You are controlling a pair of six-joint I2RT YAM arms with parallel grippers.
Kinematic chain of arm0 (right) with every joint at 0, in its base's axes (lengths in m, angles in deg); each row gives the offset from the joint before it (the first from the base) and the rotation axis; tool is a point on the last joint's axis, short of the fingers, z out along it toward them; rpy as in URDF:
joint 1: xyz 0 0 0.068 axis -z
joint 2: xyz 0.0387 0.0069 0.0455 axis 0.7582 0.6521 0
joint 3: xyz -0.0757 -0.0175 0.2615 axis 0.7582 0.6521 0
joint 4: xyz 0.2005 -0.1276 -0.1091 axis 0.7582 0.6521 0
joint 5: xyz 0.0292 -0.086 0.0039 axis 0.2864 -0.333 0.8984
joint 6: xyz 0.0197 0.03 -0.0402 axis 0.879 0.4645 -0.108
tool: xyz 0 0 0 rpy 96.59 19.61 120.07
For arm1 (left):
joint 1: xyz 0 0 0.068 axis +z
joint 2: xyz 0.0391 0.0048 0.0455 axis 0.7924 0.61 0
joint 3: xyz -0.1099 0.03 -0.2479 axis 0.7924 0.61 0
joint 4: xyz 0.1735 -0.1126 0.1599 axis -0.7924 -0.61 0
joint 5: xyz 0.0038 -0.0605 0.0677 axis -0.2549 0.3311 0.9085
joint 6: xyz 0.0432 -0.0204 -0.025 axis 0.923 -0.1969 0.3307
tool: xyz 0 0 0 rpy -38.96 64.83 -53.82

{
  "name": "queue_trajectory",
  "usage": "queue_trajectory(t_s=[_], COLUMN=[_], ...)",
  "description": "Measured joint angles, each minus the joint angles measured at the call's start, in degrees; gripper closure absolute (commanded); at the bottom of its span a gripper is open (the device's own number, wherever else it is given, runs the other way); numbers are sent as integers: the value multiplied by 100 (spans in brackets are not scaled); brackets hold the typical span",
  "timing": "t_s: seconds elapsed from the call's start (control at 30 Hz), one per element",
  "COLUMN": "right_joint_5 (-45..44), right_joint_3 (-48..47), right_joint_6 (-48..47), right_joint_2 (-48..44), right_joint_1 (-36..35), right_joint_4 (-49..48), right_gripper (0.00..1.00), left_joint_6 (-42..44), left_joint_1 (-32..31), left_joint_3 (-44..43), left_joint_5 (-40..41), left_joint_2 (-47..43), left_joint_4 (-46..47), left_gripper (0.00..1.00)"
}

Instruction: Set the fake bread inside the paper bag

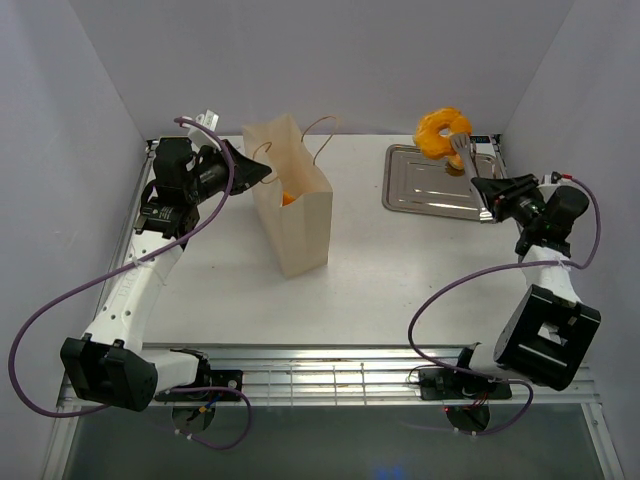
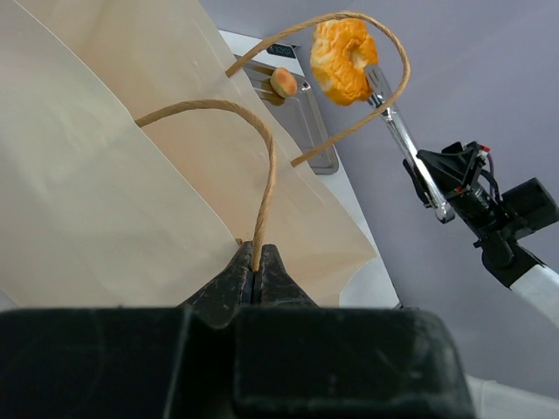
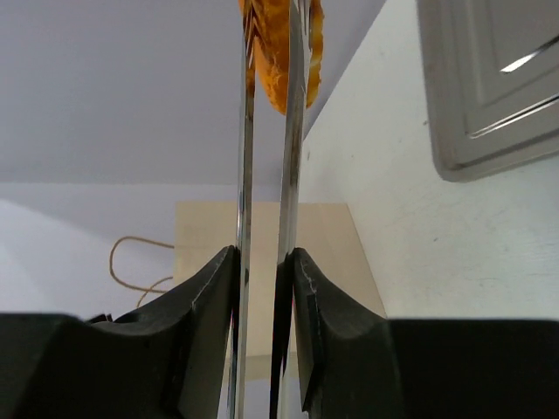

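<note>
The cream paper bag [image 1: 295, 210] stands open left of the table's middle; an orange pastry [image 1: 288, 198] shows inside it. My left gripper [image 1: 262, 170] is shut on the bag's brown cord handle [image 2: 262, 201] at its near rim. My right gripper [image 1: 490, 192] is shut on the metal tongs [image 1: 470, 170], which pinch the ring doughnut [image 1: 440, 131] in the air above the steel tray [image 1: 430, 190]. The doughnut also shows in the left wrist view [image 2: 342, 59] and the right wrist view [image 3: 278, 52]. A small round bun [image 2: 283, 82] lies on the tray. The long loaves are hidden.
The tray's edge [image 3: 489, 105] lies to the right in the right wrist view, with the bag [image 3: 332, 253] beyond the tongs. White walls close the back and sides. A slatted metal rail [image 1: 330, 375] runs along the near edge.
</note>
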Motion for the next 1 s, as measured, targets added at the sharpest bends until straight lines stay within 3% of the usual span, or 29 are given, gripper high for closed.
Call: queue_trajectory(t_s=[0.33,0.63,1.0], right_joint_5=[72,-201,-1130], right_joint_3=[-1340,-2774,-2673], right_joint_6=[214,-142,-841], right_joint_2=[-699,-920,-977], right_joint_1=[-1775,-3167,-4548], right_joint_4=[247,1110,2140], right_gripper=[92,92,92], left_joint_6=[-13,-17,-96], left_joint_1=[0,0,0], left_joint_3=[52,52,52], left_joint_5=[129,184,232], left_joint_2=[-149,-173,-205], left_joint_4=[-107,-168,-219], left_gripper=[100,100,100])
